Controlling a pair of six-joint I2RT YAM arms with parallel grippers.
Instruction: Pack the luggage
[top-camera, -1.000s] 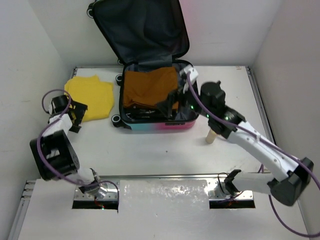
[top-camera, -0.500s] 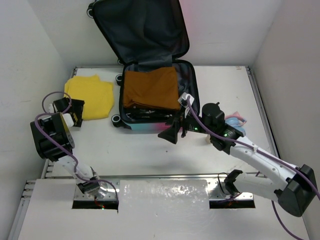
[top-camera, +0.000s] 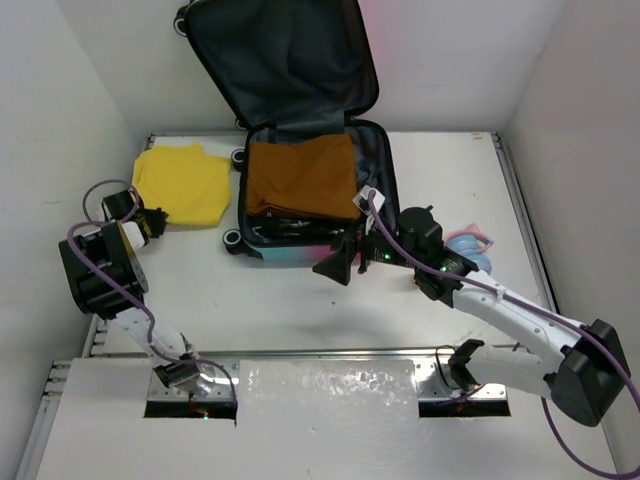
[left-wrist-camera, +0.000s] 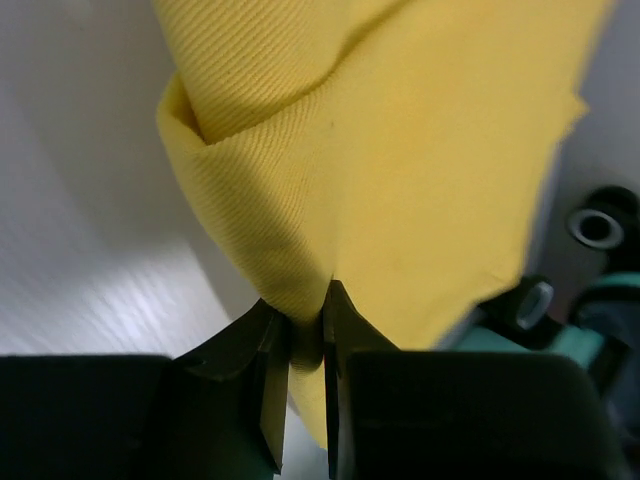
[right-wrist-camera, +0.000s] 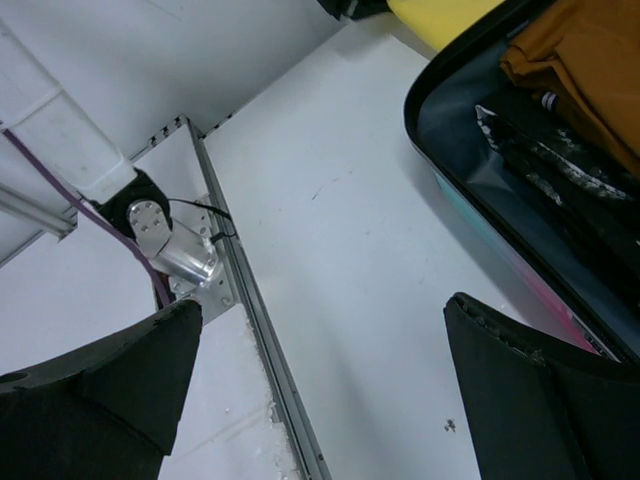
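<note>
from above we see the luggage (top-camera: 290, 252) open at the far side of the table (top-camera: 300, 310), an orange cloth (top-camera: 300, 175) inside. left wrist: the left gripper (left-wrist-camera: 308, 325) pinches a fold of the yellow cloth (left-wrist-camera: 400, 180). right wrist: the right gripper (right-wrist-camera: 322, 310) stands wide – near the luggage's front wall.

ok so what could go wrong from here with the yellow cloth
The left fingers pinch only a thin fold at the edge of the yellow cloth, so it may slip free or unfold when lifted. The open right fingers hover by the front wall of the luggage, so the arms could crowd there.
</note>
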